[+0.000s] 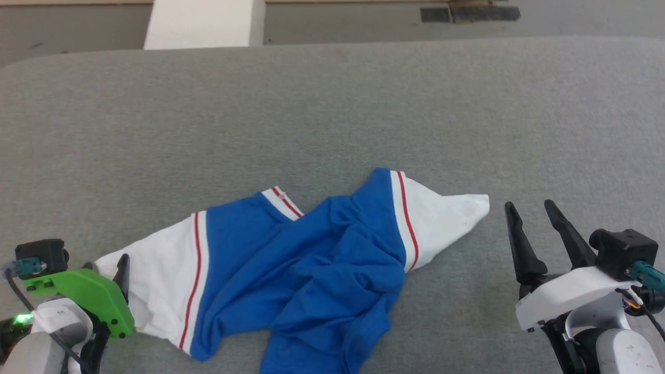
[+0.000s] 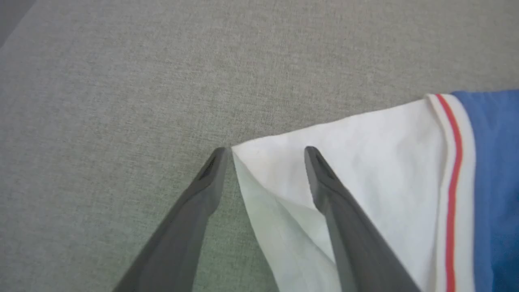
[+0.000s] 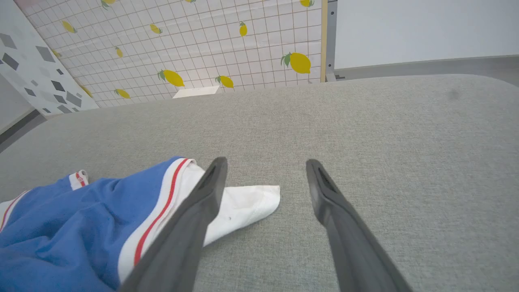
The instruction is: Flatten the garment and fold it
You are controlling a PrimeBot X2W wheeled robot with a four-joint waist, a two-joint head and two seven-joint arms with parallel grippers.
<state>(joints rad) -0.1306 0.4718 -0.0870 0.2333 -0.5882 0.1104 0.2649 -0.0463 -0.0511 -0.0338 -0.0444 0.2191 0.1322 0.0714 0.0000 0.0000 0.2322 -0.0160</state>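
The shirt (image 1: pixel 311 259) lies crumpled on the near half of the grey table (image 1: pixel 332 104), roughly midway between the two arms. Its blue body is bunched in deep folds at the middle and runs off the near edge of the head view. A white sleeve reaches out to each side. The left sleeve (image 1: pixel 156 270) lies fairly flat, with a thin red stripe (image 1: pixel 195 270) where the white meets the blue, and tapers to a corner at the far left. The right sleeve (image 1: pixel 447 218) has the same red stripe and narrows to a blunt white tip pointing right. A short piece of red-and-white trim (image 1: pixel 283 200) shows at the far edge of the blue, between the sleeves.

The left gripper (image 2: pixel 265 149) stands open at the left sleeve's corner. One finger (image 2: pixel 204 190) is over bare table just left of the corner. The other (image 2: pixel 330 194) is above the white cloth, and the corner sits between them. The fingers are spread wide and pinch nothing; whether their tips touch the cloth I cannot tell.

The right gripper (image 1: pixel 529 204) is open too and empty. Its fingers are spread above bare table, just right of the right sleeve's tip and apart from it. In the right wrist view its left finger crosses in front of that sleeve.

Beyond the table's far edge stand a white pillar (image 1: pixel 205 23) and a tiled wall with lemons (image 3: pixel 202 40).
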